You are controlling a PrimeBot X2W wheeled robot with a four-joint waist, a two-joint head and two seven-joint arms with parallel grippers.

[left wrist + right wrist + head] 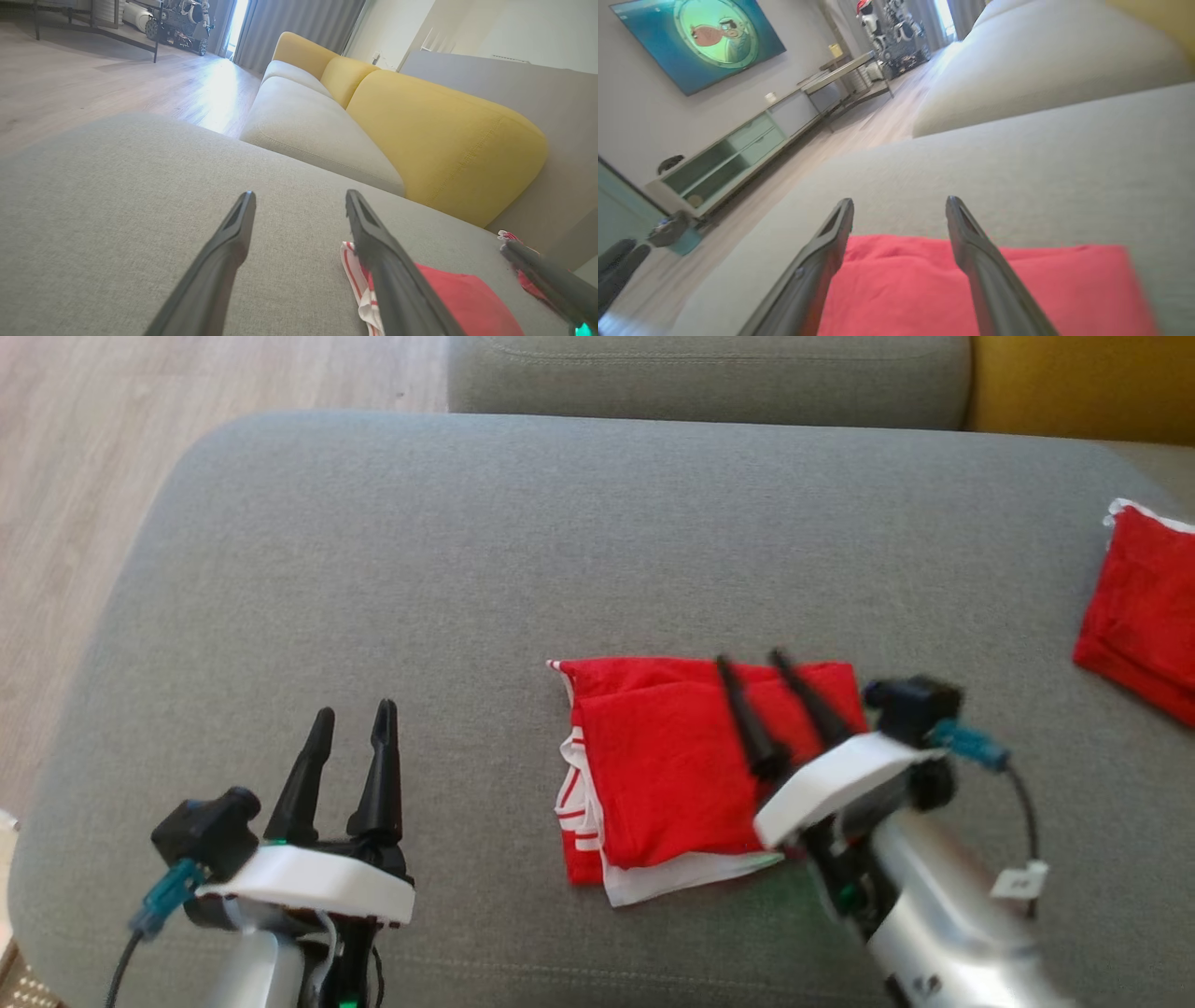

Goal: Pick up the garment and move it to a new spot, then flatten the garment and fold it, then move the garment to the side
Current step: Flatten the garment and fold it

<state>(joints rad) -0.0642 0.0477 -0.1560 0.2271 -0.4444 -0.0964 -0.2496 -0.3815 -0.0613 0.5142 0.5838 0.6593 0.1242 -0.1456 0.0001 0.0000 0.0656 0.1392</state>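
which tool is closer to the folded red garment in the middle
Right. The right tool hangs open over the right part of the garment; the left tool is well off to its left, over the cushion.

Grey sofa seat, yellow back cushions behind — wooden floor alongside.

The grey sofa cushion shows bare fabric across its far half and its left side; passage there is unobstructed. The folded red garment occupies the near centre-right. The right gripper, fingers spread, extends over the garment's right part and blocks approach from that side. The left gripper stands near left, a bare strip separating it from the garment. A second red cloth occupies the right edge. A yellow backrest bounds the far right corner.
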